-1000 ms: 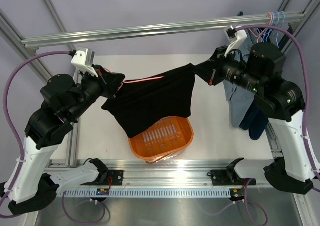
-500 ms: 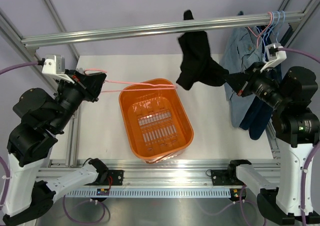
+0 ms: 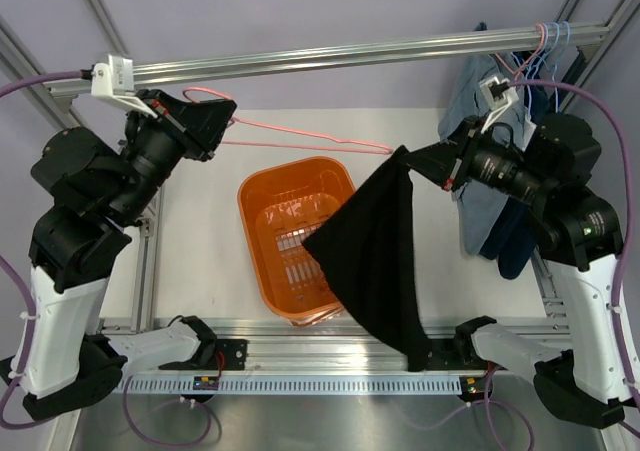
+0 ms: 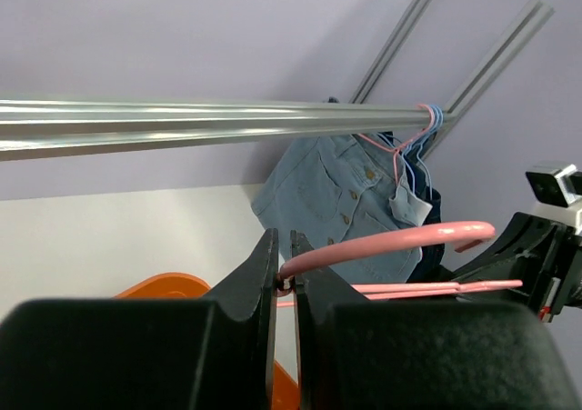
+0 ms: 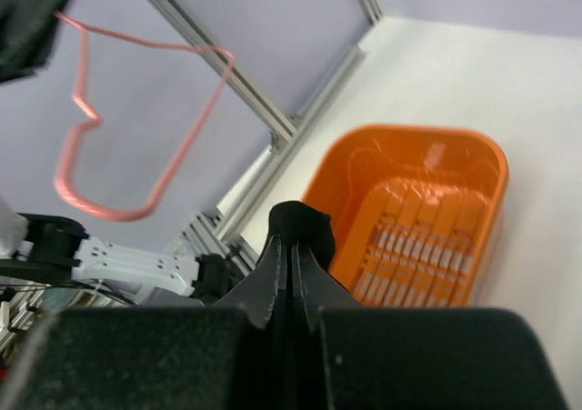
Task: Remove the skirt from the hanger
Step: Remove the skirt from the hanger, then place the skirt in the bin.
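Observation:
The light-blue denim shirt with buttons hangs at the rail's right end, behind my right arm, on a pink hanger whose hook sits among other hooks. My left gripper is shut on the neck of a separate, bare pink wire hanger, held high near the rail. My right gripper is shut on a bunched corner of a black garment, which dangles over the basket's right side. In the right wrist view the black cloth pokes out past the shut jaws.
An orange basket stands mid-table, also in the right wrist view. Dark navy jeans and light-blue wire hangers hang beside the shirt. The aluminium rail crosses the back; frame posts stand at the sides.
The black garment came off the pink hanger; my right gripper swung it up, then down beside the basket. My left arm pulled the bare hanger left and raised it toward the rail.

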Controlling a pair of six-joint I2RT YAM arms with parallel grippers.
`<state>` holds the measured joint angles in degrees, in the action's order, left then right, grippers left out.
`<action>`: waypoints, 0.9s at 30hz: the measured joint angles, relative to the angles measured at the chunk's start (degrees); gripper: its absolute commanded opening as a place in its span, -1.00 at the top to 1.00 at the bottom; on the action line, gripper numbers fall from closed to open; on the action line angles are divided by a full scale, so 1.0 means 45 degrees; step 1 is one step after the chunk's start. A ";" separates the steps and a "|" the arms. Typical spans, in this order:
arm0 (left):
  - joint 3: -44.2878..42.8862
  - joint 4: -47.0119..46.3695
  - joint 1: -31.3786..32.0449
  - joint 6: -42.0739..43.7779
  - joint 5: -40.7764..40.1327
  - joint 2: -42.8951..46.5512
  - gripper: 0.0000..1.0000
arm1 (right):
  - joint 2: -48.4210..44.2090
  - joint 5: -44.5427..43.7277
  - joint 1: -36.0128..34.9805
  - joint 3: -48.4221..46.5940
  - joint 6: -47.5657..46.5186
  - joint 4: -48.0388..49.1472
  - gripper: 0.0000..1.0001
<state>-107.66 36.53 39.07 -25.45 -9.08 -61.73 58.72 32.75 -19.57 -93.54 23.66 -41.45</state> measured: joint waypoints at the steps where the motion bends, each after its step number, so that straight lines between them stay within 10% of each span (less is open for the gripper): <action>1: -0.0015 -0.0015 -0.0005 -0.0049 -0.0160 0.0078 1.00 | 0.0257 0.0044 -0.0063 -0.0510 0.0053 -0.0087 1.00; 13: -0.0782 -0.1841 -0.0005 0.0024 -0.0913 0.1933 1.00 | 0.4643 0.0228 -0.2599 -0.7810 0.0612 0.0418 1.00; 25: -0.0121 -0.1137 -0.0005 0.0010 -0.1316 0.2098 1.00 | 0.5989 -0.1676 -0.4245 -0.4124 0.0461 0.1059 1.00; 27: -0.0228 -0.0719 -0.0005 -0.0107 -0.1647 0.2011 1.00 | 0.5838 -0.1943 -0.4439 -0.3453 0.0491 0.1399 0.03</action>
<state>-108.68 33.30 39.05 -25.93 -16.49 -52.69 84.99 24.01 -39.55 -109.08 25.87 -35.16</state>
